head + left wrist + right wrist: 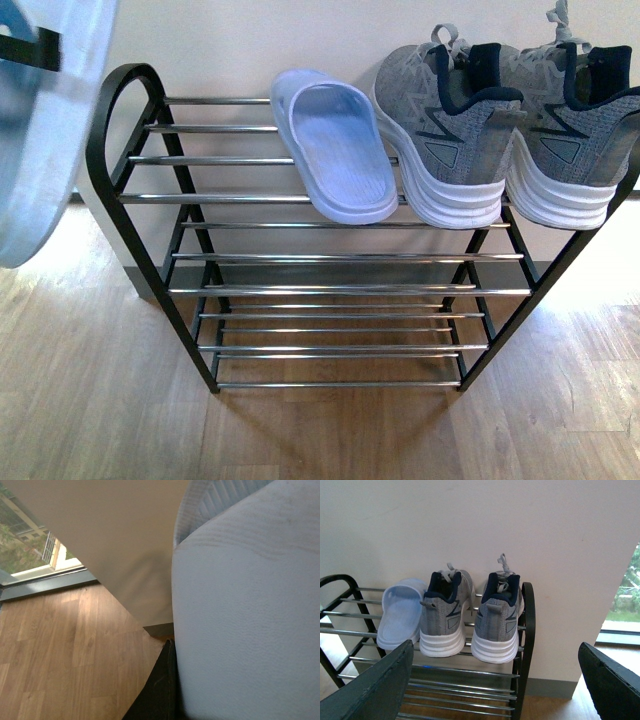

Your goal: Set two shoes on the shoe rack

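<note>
At the far left of the front view, a pale blue slipper [45,130] is seen very close to the camera, held up beside the rack's left arch by the left gripper, of which only a dark finger [30,48] shows across the slipper. In the left wrist view the same slipper [250,625] fills most of the frame, pressed against a dark finger [160,690] — the jaws are clamped on it.

Further right, the shoe rack [125,120] is shown standing on a wooden floor [100,400] against a pale wall [250,40], its chrome bars set in tiers. On the top tier a second pale blue slipper [335,145] is laid sole down, heel toward the camera.

Just beside it, to the right, the two grey shoes are set side by side on the same top tier, toes to the wall — the left shoe [450,125] touching the right shoe [575,130], which sits at the rack's right end.

In the right wrist view, the right gripper [495,690] is shown with its two dark fingers spread wide apart, holding nothing, well back from the rack.
</note>
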Motion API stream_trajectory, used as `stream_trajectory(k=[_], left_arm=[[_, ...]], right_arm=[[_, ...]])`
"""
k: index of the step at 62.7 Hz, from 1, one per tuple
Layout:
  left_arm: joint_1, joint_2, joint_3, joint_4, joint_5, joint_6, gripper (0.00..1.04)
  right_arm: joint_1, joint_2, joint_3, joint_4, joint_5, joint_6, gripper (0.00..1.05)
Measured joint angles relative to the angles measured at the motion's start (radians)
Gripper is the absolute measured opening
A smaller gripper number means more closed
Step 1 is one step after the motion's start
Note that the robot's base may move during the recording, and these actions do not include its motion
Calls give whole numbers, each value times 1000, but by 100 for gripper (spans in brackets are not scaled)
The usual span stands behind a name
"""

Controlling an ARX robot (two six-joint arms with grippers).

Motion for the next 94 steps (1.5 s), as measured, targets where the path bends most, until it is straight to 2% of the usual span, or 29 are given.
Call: stream_trajectory(k=[19,26,39,65,80,90,94], left_arm=[[-79,292,255,-34,-63,-2,2],[-89,370,336,-40,-114,6,2],[-89,492,472,-64,-151,27,2],[-94,625,574,-50,-256,150,3],[-117,609,557,-24,-248,179,42],[-151,461,444,-23,-197,68,83],[-158,413,400,-13,-195,35,94]], right_arm=[[0,0,0,0,0,0,95],[0,0,0,0,0,0,95],[0,0,0,0,0,0,95],[0,0,0,0,0,0,95],[0,0,0,0,0,0,95],[0,0,0,0,0,0,95],[0,0,0,0,0,0,95]])
